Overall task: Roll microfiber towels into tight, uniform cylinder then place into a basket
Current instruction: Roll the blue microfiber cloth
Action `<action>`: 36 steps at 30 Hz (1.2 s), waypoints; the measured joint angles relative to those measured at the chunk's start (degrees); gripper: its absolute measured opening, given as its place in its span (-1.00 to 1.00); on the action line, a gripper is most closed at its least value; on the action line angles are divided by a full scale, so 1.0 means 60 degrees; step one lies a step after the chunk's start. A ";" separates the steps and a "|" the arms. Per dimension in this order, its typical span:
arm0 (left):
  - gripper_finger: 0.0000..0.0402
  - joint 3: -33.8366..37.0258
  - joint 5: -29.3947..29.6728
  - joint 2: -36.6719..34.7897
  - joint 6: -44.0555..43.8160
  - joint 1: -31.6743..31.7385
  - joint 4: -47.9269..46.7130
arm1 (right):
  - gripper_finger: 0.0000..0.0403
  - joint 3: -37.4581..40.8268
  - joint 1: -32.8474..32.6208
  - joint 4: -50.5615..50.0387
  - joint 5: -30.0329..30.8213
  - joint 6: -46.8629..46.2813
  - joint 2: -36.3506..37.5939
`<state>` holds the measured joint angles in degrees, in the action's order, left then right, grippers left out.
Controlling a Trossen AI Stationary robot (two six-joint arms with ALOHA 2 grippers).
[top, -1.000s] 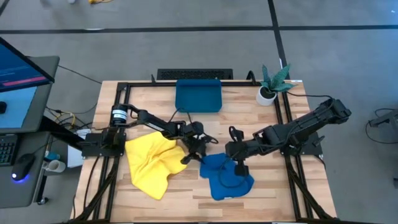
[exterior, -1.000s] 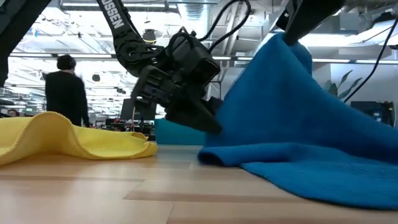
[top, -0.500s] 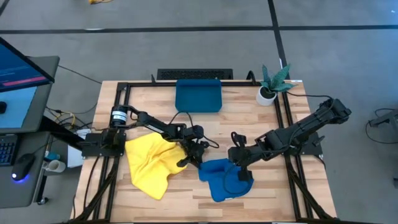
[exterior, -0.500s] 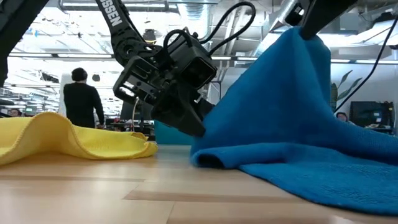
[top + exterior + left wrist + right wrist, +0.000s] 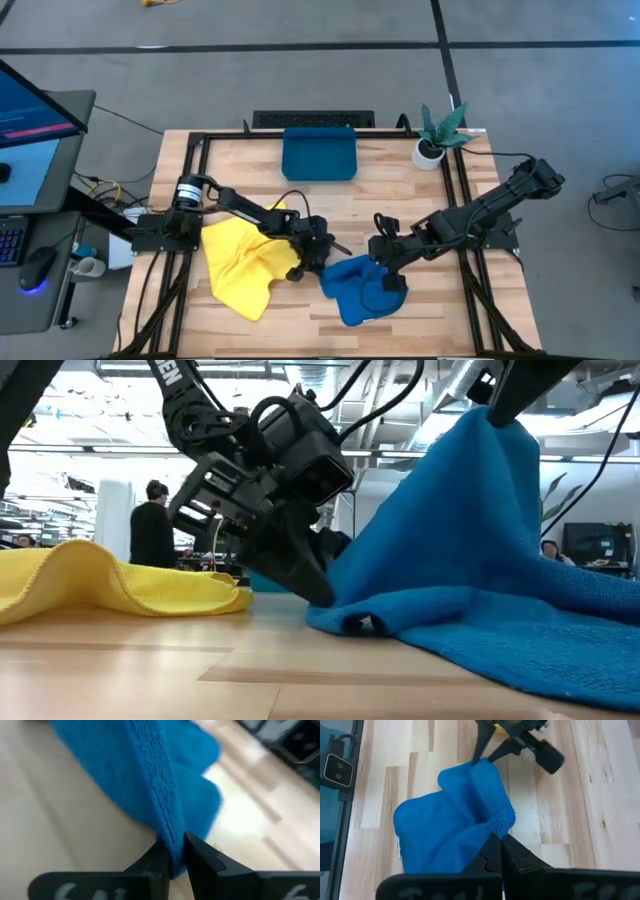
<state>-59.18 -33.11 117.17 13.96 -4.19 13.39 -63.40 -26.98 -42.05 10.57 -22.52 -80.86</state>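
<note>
Jaws pinched on both sides: my left gripper [image 5: 172, 857] nips the blue towel's [image 5: 362, 287] low edge at the table [image 5: 400, 195], my right gripper [image 5: 497, 847] holds its raised corner; basket [image 5: 319, 154] lies well beyond.

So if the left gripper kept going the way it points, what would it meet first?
The left gripper is already closing on an edge of the blue towel, so it would push further into that cloth; beyond that fold lies bare wooden table, though depth is hard to judge.
</note>
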 joint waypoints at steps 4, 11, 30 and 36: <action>-0.97 0.0000 0.0535 -0.0336 0.0138 -0.0021 -0.0372 | -0.97 0.0004 0.0000 -0.0077 0.0000 0.0000 0.0000; -0.99 0.0000 0.1015 -0.1321 0.0254 -0.0158 -0.1753 | -0.97 0.0003 0.0000 -0.0151 0.0001 0.0000 0.0000; -1.00 -0.0262 0.3422 -0.5316 -0.1118 -0.0488 -0.6932 | -0.97 -0.0258 0.0018 0.0007 0.0004 -0.1326 -0.0011; -1.00 -0.1737 0.4162 -0.5399 -0.1096 -0.0574 -0.9025 | -0.97 -0.1333 0.0011 -0.0714 0.0115 -0.1331 -0.0011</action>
<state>-69.60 -8.14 84.77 7.38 -7.64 -40.76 -71.39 -26.92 -46.34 11.26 -30.51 -80.93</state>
